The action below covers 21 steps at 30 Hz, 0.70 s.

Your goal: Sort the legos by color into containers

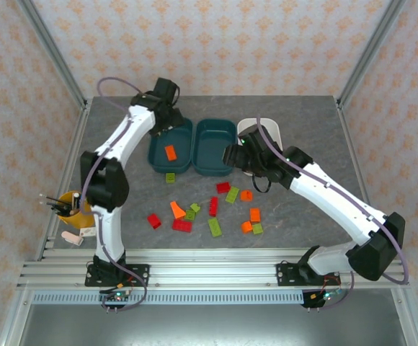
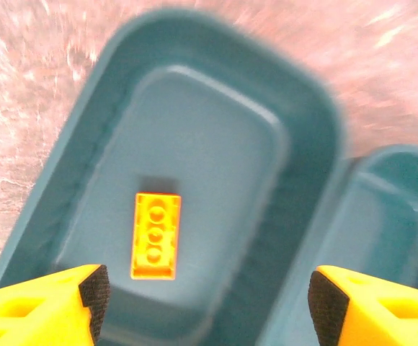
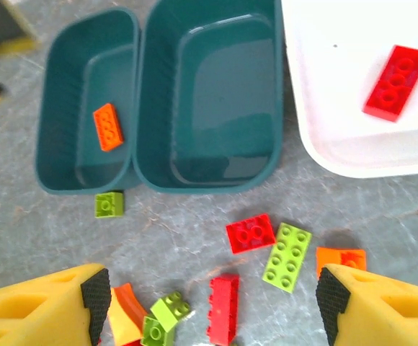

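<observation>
Teal middle tub (image 3: 209, 94) is the reference: bare floor, wall to wall. The left teal tub (image 3: 86, 101) sits tight against its left side and holds 1 orange brick (image 3: 108, 127), flat, studs up, roughly mid-floor. The white tub (image 3: 353, 86) sits just right of the middle tub and holds 1 red brick (image 3: 397, 82), flat, studs up.

1 olive-green brick (image 3: 109, 204) lies on the table (image 1: 303, 115) against the near wall of the left teal tub, near-left of the middle tub. The other loose legos (image 1: 216, 209), a mix of red, orange and green, are scattered on the near side of the middle tub, none touching it.

The left gripper (image 2: 209, 306) hovers over the left teal tub, left of the middle tub. Its jaws are wide apart and empty, with the orange brick below and between them.

The right gripper (image 3: 209, 310) hangs by the middle tub's right edge in the top view. Its jaws are also wide apart and carry no brick, and its camera looks down on all 3 tubs.
</observation>
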Tool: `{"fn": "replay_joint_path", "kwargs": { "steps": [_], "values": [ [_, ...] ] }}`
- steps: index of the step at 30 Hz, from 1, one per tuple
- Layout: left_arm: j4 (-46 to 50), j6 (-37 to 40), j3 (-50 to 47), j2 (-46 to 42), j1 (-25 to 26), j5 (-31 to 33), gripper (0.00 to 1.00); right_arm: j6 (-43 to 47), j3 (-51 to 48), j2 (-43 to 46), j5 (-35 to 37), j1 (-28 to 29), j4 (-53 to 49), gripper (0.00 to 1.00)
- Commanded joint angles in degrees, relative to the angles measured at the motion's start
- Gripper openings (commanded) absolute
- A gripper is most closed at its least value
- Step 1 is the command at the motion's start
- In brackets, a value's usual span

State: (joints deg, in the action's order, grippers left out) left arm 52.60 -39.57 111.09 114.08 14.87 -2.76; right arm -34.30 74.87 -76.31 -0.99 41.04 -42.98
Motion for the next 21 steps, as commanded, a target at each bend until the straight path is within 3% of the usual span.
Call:
{"fn": "replay_joint_path", "kwargs": {
  "steps": [1,6,10,16,21],
  "values": [
    [-1.0,-1.1,-4.8,-10.6,2.1,-2.4,0.78,-2.2,1.1,1.8,3.4,-0.2,-9.2,0.76],
    [-3.6,-0.8,-19.9,-24.0,7.9,-4.4,0.79,-6.4,-1.7,2.6,3.3,-0.2,-20.3,0.75],
    [-6.5,-0.7,-33.9,-34.4,13.7,-6.9,0.79,-12.0,-9.2,6.1,1.3,-0.3,-24.0,0.75],
    [-11.8,-1.7,-51.1,-46.9,23.9,-9.7,0.78,-26.1,-23.1,10.8,-5.4,-2.0,-17.1,0.74],
    [-11.1,-3.1,-56.3,-50.8,26.6,-9.3,0.77,-38.0,-31.8,11.2,-8.2,-2.0,-9.9,0.67]
  ]
}}
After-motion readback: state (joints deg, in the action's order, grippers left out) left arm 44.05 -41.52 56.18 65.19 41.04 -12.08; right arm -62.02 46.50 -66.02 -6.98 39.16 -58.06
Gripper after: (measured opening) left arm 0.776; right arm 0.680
